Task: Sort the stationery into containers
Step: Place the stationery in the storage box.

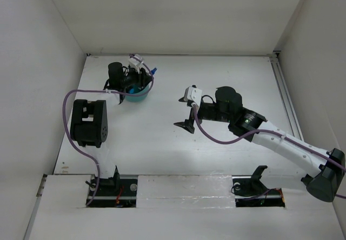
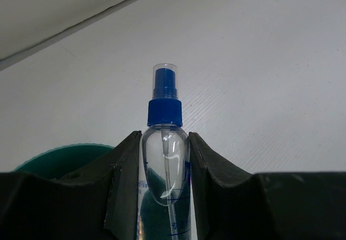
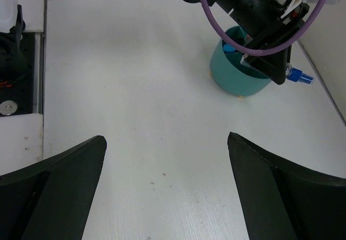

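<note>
Left wrist: jaws grip clear spray bottle (image 2: pixel 165 159) near teal tub (image 2: pixel 59 161).

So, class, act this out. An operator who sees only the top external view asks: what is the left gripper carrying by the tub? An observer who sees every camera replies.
Observer: The left wrist view shows the left gripper shut on a clear spray bottle with a blue nozzle under a clear cap.
Operator: Is the bottle inside the tub?
Observer: No. In the right wrist view its nozzle pokes out sideways past the teal tub.
Operator: And the right gripper?
Observer: The right gripper is wide open with nothing between its fingers, only the table below.
</note>
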Action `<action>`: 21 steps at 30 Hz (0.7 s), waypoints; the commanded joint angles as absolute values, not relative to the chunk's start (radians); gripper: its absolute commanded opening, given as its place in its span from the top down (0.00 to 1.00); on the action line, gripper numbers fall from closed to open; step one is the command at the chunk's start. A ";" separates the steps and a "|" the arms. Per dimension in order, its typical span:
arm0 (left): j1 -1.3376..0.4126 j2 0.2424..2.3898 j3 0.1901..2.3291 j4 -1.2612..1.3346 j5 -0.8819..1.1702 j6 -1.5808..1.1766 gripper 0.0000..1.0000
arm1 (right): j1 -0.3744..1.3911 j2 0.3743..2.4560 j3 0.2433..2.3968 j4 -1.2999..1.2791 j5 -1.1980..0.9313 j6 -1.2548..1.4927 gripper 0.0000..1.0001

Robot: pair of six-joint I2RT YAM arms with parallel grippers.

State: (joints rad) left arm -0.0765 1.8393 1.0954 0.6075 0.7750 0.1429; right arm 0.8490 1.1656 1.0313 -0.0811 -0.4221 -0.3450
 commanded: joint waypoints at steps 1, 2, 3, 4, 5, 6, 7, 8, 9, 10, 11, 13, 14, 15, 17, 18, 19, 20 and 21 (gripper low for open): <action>-0.072 1.818 1.138 0.632 0.775 0.161 1.00 | 0.841 1.146 1.028 -0.021 -0.443 -0.356 0.00; -0.072 1.809 1.138 0.632 0.775 0.161 1.00 | 0.841 1.146 1.028 -0.021 -0.443 -0.356 0.00; -0.072 1.809 1.128 0.632 0.766 0.161 1.00 | 0.841 1.146 1.028 -0.021 -0.452 -0.356 0.00; -0.072 1.809 1.127 0.632 0.765 0.161 1.00 | 0.841 1.137 1.028 -0.021 -0.453 -0.356 0.00; -0.072 1.799 1.127 0.632 0.755 0.161 1.00 | 0.841 1.137 1.028 -0.021 -0.453 -0.356 0.00; -0.072 1.799 1.127 0.632 0.755 0.161 1.00 | 0.841 1.137 1.028 -0.021 -0.453 -0.356 0.00; -0.072 1.799 1.127 0.632 0.755 0.161 1.00 | 0.841 1.137 1.028 -0.021 -0.453 -0.356 0.00; -0.072 1.799 1.118 0.632 0.755 0.161 1.00 | 0.841 1.137 1.028 -0.021 -0.453 -0.356 0.00; -0.072 1.799 1.118 0.632 0.755 0.161 1.00 | 0.841 1.137 1.028 -0.021 -0.453 -0.356 0.00; -0.072 1.799 1.118 0.632 0.743 0.170 1.00 | 0.841 1.137 1.028 -0.021 -0.453 -0.356 0.00; -0.072 1.799 1.118 0.632 0.742 0.170 1.00 | 0.841 1.137 1.028 -0.021 -0.453 -0.356 0.00; -0.072 1.799 1.108 0.632 0.733 0.179 1.00 | 0.841 1.137 1.028 -0.021 -0.453 -0.356 0.00; -0.072 1.790 1.108 0.632 0.733 0.179 1.00 | 0.841 1.137 1.028 -0.021 -0.453 -0.356 0.00; -0.072 1.790 1.108 0.632 0.733 0.179 1.00 | 0.841 1.137 1.028 -0.021 -0.453 -0.356 0.00; -0.072 1.790 1.108 0.632 0.733 0.179 1.00 | 0.841 1.137 1.028 -0.021 -0.462 -0.356 0.00; -0.072 1.790 1.108 0.632 0.733 0.179 1.00 | 0.841 1.137 1.028 -0.021 -0.462 -0.356 0.00; -0.072 1.790 1.108 0.632 0.733 0.179 1.00 | 0.841 1.137 1.028 -0.021 -0.462 -0.356 0.00; -0.072 1.790 1.108 0.632 0.724 0.179 1.00 | 0.841 1.137 1.028 -0.021 -0.462 -0.356 0.00; -0.072 1.790 1.108 0.632 0.724 0.189 1.00 | 0.841 1.137 1.028 -0.021 -0.462 -0.356 0.00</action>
